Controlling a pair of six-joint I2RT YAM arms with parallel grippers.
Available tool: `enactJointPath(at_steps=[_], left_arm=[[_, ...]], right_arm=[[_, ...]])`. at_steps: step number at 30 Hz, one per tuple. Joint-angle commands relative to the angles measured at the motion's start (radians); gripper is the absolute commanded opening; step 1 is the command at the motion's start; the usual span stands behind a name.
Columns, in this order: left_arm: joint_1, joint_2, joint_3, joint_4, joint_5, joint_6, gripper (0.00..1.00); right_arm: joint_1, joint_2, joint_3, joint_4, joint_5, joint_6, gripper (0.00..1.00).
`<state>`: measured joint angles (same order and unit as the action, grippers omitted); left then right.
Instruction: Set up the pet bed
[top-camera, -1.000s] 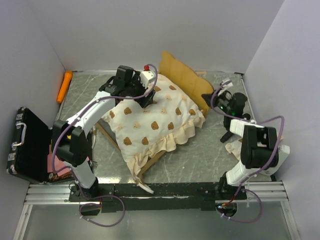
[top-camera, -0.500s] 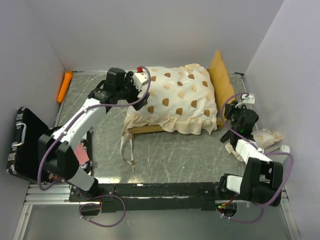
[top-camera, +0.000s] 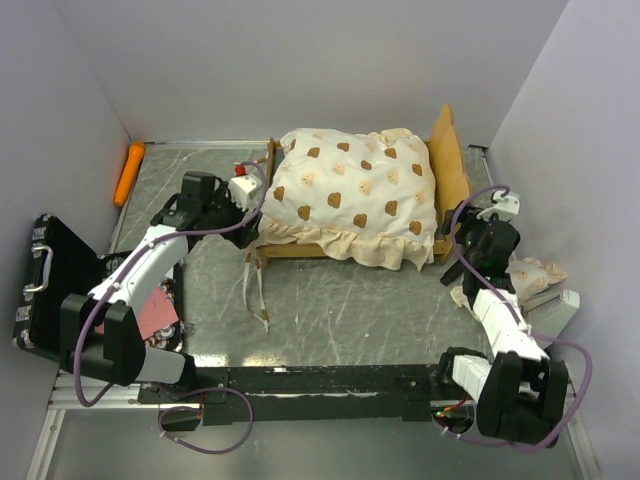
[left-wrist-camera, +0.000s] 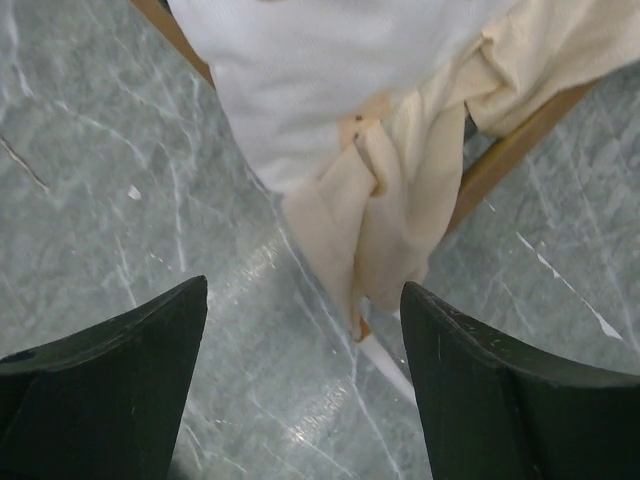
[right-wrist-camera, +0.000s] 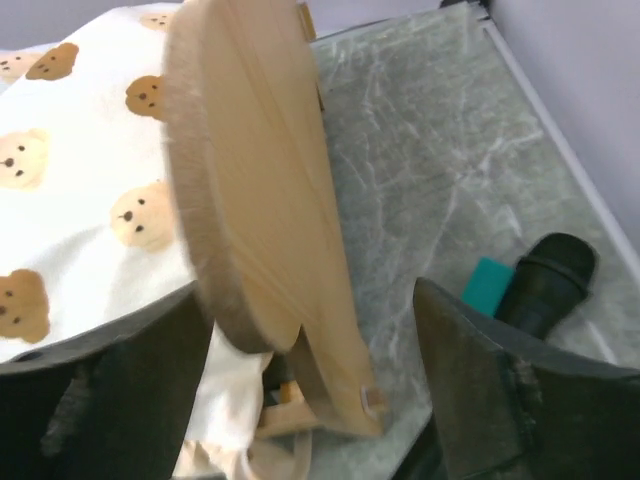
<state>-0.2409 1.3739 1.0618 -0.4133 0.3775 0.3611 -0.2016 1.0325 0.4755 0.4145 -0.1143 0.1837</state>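
The pet bed (top-camera: 300, 252) stands at the back middle, its wooden headboard (top-camera: 450, 170) upright at the right end. The bear-print mattress (top-camera: 350, 195) lies on the frame, and its ruffle and ties (top-camera: 257, 290) hang onto the table at the left foot corner. A matching pillow (top-camera: 530, 272) lies on the table far right. My left gripper (top-camera: 248, 222) hovers open at that foot corner, and the ruffle (left-wrist-camera: 400, 190) hangs just ahead of its jaws (left-wrist-camera: 302, 290). My right gripper (right-wrist-camera: 312, 295) is open astride the headboard (right-wrist-camera: 260, 180), clear of its leg.
A black hard case (top-camera: 50, 285) lies open at the left edge with a pink item (top-camera: 155, 312) beside it. An orange carrot-like thing (top-camera: 130, 172) sits in the back left corner. A teal-and-black object (right-wrist-camera: 535, 280) lies right of the headboard. Walls enclose three sides.
The bed swung from diagonal to square, headboard now at the right. My right gripper opened and let go of the headboard. My left arm drew back left off the mattress.
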Motion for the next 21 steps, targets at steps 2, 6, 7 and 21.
enactJointPath(at_steps=[2,6,7,21], left_arm=[[0.034,-0.073,-0.072,0.057,0.148,0.013,0.82],[0.038,-0.065,-0.112,0.087,0.201,0.033,0.82],[0.038,-0.052,-0.114,0.085,0.216,0.039,0.82],[0.038,-0.023,-0.115,0.064,0.307,0.094,0.38]], right_arm=[[0.004,-0.167,0.086,-0.238,0.054,0.013,0.99],[0.033,-0.287,0.139,-0.348,0.064,-0.033,0.99],[0.060,-0.296,0.164,-0.380,0.048,-0.067,0.99],[0.375,0.228,0.531,-0.713,-0.032,-0.339,0.99]])
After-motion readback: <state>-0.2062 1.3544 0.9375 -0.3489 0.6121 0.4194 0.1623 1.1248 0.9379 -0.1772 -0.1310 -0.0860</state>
